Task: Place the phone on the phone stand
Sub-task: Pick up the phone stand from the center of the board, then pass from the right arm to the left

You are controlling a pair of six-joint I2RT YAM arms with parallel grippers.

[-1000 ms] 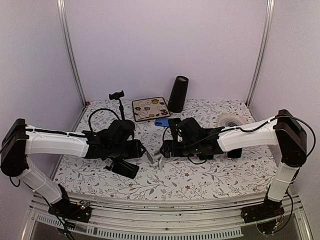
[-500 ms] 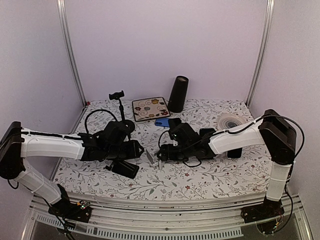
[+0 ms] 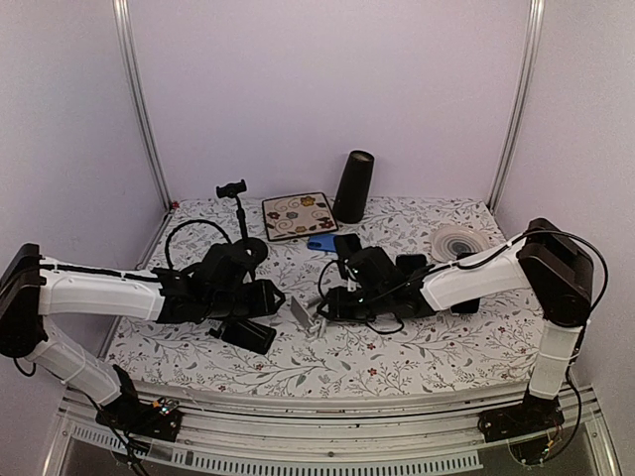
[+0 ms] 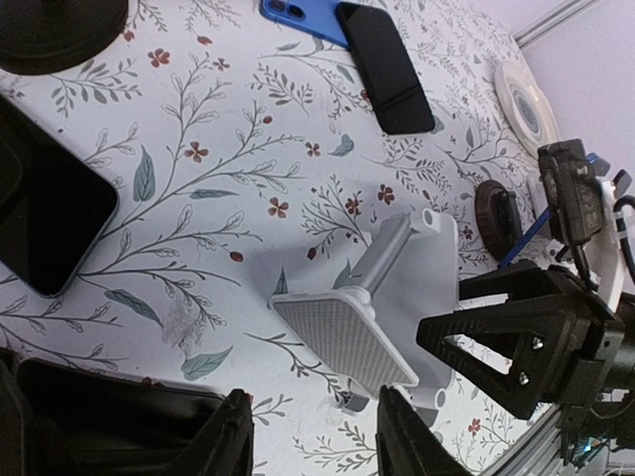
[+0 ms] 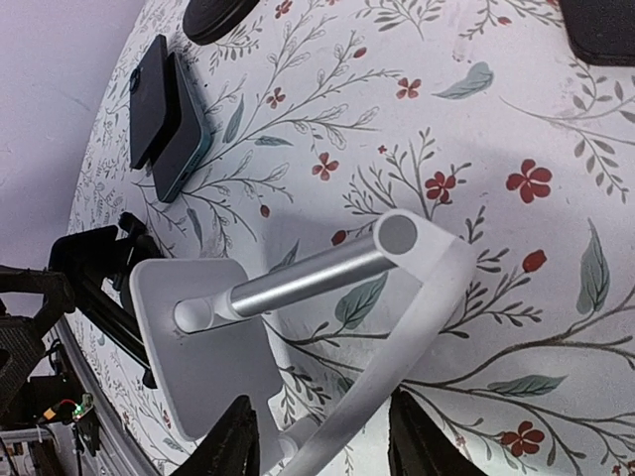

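**Right claw** point(image 5: 325, 421), seen from its own wrist. The two fingers stand on either side of the white base rim of the phone stand point(image 5: 308, 273). Whether they press on the rim cannot be told. The stand has a white base, a silver post and a white plate, and the plate faces the left arm.

**Left claw** point(image 4: 316, 407). The fingers are apart, with floral cloth showing between them and nothing gripped. One fingertip lies just beside the lower edge of the stand's plate. The stand sits between the two claws, near the middle of the counter point(image 3: 397, 352).

**Phones.** Three lie flat on the counter, all apart from the stand.
- A dark phone point(image 4: 45, 213) lies at the left edge of the left wrist view, near the left claw.
- Farther back lies a blue phone point(image 4: 298, 17), with a black phone point(image 4: 382, 64) touching it.

Which of these the task means cannot be told.

**Back of the counter.**
- The black round foot point(image 4: 50, 30) of a small clamp tripod point(image 3: 231, 188).
- A flower-patterned square tile point(image 3: 299, 215).
- A black cylinder point(image 3: 352, 185), standing upright.
- A white round disc point(image 3: 456, 238), toward the right.
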